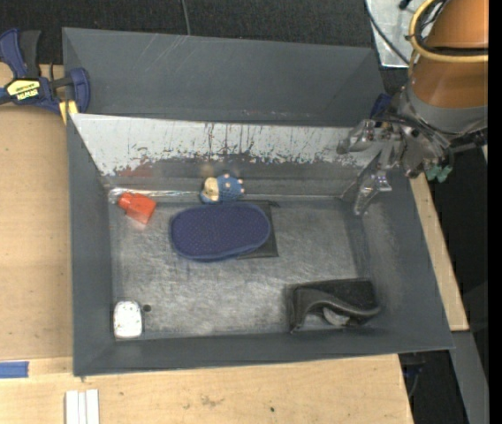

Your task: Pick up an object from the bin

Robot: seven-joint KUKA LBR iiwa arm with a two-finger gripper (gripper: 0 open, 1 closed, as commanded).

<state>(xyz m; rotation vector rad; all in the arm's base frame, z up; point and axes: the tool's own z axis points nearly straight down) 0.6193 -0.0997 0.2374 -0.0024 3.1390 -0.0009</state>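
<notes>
My gripper (368, 194) hangs over the bin's upper right corner, near the back wall, with nothing seen in it. Below it, at the front right of the floor, lies a dark grey folded pouch-like thing (334, 305). To its left, in the middle of the bin, a blue oval mesh pad (220, 232) rests on a flat black piece (272, 239). A small yellow and blue figure (219, 187) lies just behind the pad against the back wall.
An orange piece (136, 206) with a clear plastic strip lies at the back left. A small white object (127, 319) sits in the front left corner. Bare floor stretches between the blue pad and the right wall under the arm.
</notes>
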